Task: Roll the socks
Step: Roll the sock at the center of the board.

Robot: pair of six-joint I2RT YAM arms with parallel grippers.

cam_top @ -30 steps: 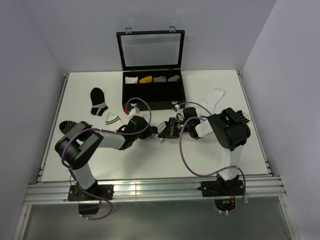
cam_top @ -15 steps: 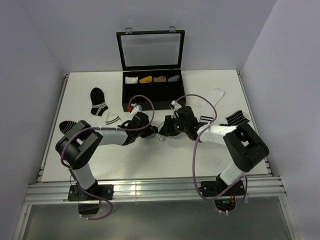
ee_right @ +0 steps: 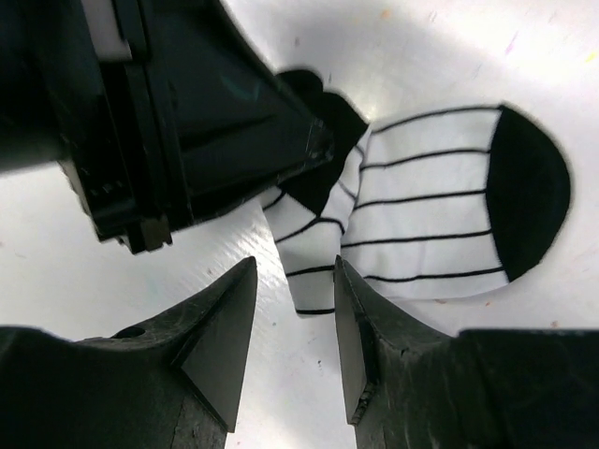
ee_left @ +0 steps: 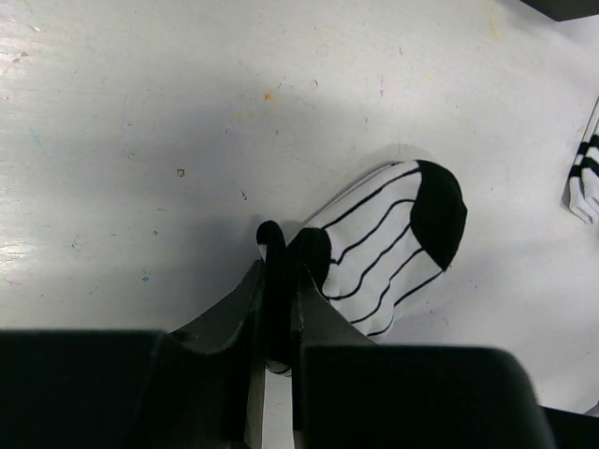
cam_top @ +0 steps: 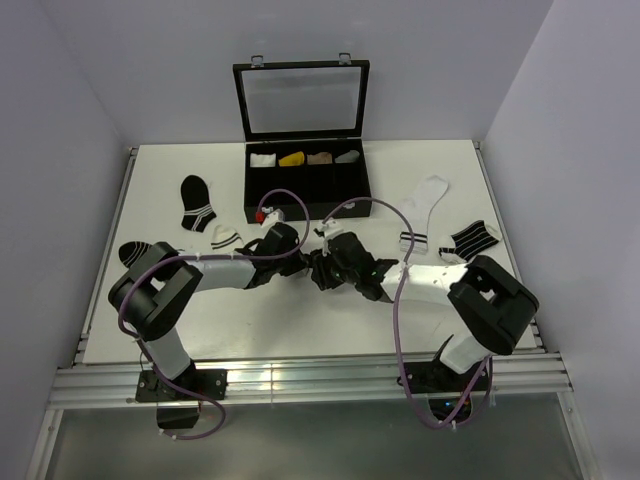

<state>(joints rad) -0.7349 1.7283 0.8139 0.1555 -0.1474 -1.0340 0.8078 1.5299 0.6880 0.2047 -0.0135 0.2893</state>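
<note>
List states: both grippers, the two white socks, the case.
white sock with thin black lines and black toe: not rolled.
left gripper: shut on that sock, at the end away from the toe.
right gripper: open, beside that sock.
plain white sock with black-banded cuff: flat, not rolled.
black compartment case: lid open.

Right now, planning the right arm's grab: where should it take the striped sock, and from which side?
Grip the striped sock by its folded end, close beside the left gripper, which pinches the heel end. The rest lies flat, so that folded edge probably lifts easiest.
</note>
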